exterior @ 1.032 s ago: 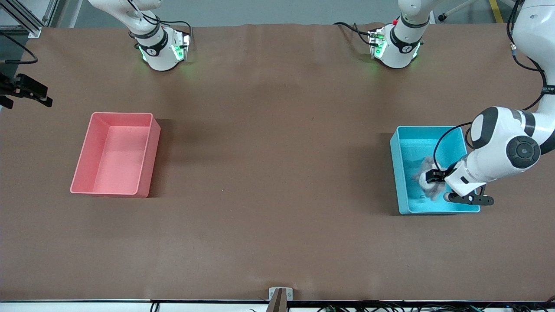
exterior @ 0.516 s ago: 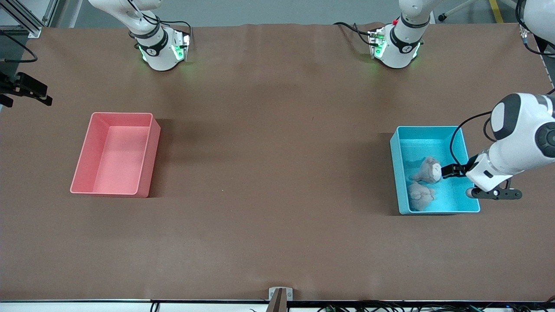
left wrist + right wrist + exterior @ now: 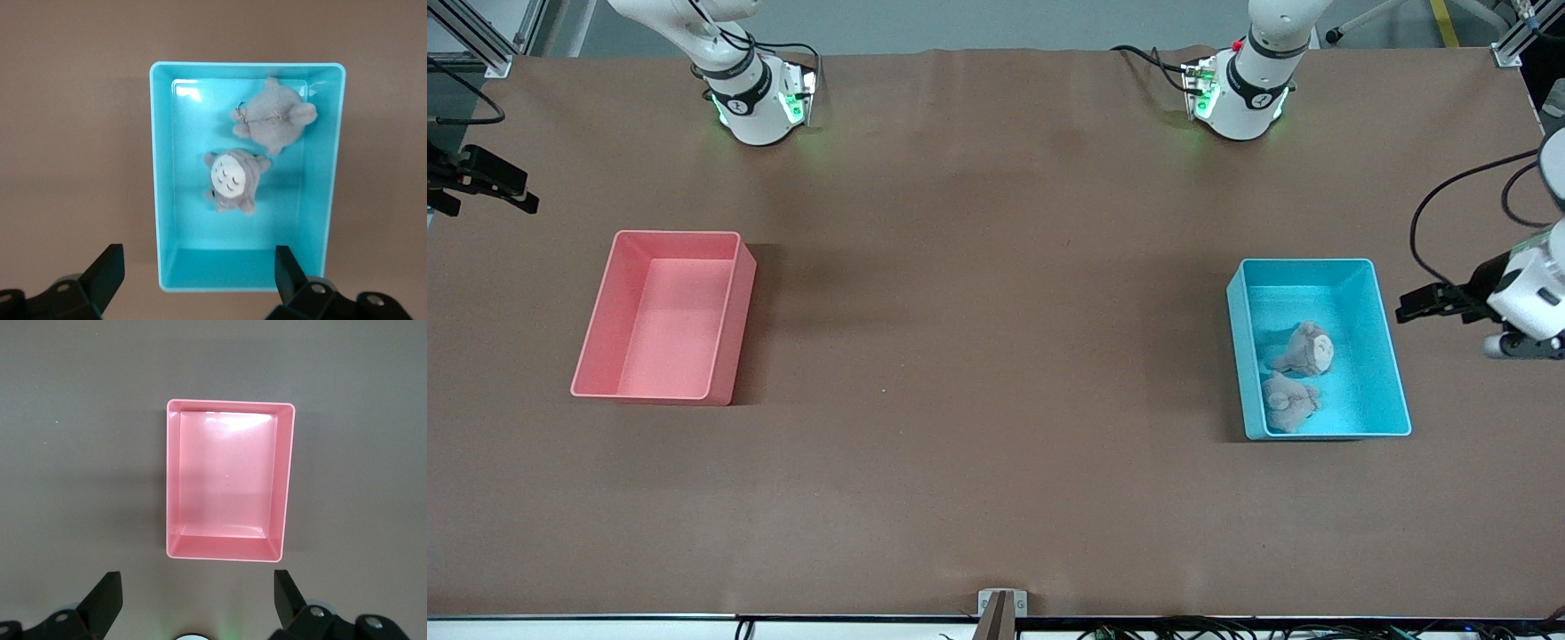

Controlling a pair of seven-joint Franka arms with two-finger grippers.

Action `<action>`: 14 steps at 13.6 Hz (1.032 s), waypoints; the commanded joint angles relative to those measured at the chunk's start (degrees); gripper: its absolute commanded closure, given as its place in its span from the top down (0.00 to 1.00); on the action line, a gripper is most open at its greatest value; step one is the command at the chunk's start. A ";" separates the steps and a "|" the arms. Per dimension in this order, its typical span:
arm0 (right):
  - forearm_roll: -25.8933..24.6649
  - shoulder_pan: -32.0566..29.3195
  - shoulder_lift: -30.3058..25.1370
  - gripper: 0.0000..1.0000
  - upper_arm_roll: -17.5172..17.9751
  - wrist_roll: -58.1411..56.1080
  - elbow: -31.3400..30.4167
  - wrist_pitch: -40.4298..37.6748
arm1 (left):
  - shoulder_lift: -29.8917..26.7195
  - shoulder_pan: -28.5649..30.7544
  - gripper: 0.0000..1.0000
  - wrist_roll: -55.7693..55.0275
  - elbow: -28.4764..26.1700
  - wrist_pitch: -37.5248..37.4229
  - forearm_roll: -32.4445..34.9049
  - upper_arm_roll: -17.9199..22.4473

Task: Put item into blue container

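The blue container (image 3: 1378, 356) (image 3: 160, 200) stands toward the left arm's end of the table. Two grey plush toys lie in it. One shows a white belly (image 3: 1305, 347) (image 3: 233, 179). The other (image 3: 1288, 403) (image 3: 275, 120) lies nearer to the front camera. My left gripper (image 3: 1409, 304) (image 3: 198, 252) hangs open and empty, high in the air over the part of the container nearest the arm bases. My right gripper (image 3: 195, 580) is open and empty, up in the air over the table between its base and the pink bin; this arm waits.
A pink bin (image 3: 605, 347) (image 3: 173, 487) of the same size stands empty toward the right arm's end of the table. My right gripper (image 3: 480, 182) juts in at that end. Both arm bases (image 3: 756, 98) (image 3: 1240, 93) stand farthest from the front camera.
My left gripper was down in the blue container over the plush toys. It has risen mostly straight up, leaving both toys lying inside. The right arm has not moved.
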 commanded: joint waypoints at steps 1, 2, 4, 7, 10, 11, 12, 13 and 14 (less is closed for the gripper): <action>1.02 -0.08 -2.08 1.00 0.05 0.71 -2.08 0.09 | -2.78 0.21 0.99 0.85 6.62 -8.85 -2.22 -0.28; 0.93 0.01 -2.08 1.00 0.05 0.27 -2.08 0.09 | -2.78 0.21 0.99 0.76 9.08 -11.67 -2.40 -0.45; 0.84 0.01 -2.08 1.00 0.05 0.18 -2.17 -0.17 | -4.43 0.21 0.99 0.67 11.47 -15.38 -2.49 -0.54; 0.75 -0.08 -2.08 1.00 0.05 0.18 -2.17 -0.09 | -7.60 -0.57 1.00 -0.20 11.48 -15.57 -4.59 -0.19; 0.49 -0.08 -2.08 1.00 0.05 0.09 -2.17 -0.09 | -8.93 -12.21 1.00 -0.56 11.31 -15.83 -4.60 9.60; 0.40 -0.16 -2.08 1.00 0.05 0.09 -2.17 0.00 | -9.02 -19.06 1.00 -0.56 11.22 -15.92 -4.60 16.61; 0.31 -0.08 -2.08 1.00 0.05 0.09 -2.17 0.00 | -9.54 -27.04 1.00 -0.56 10.96 -15.92 -4.60 24.34; 0.31 -0.08 -1.99 1.00 0.05 0.09 -2.17 0.09 | -9.72 -32.95 1.00 -0.56 10.78 -15.92 -4.60 30.42; 0.31 -0.16 -1.99 1.00 0.05 0.09 -2.17 0.09 | -9.81 -36.58 1.00 -0.56 10.69 -15.92 -4.68 34.14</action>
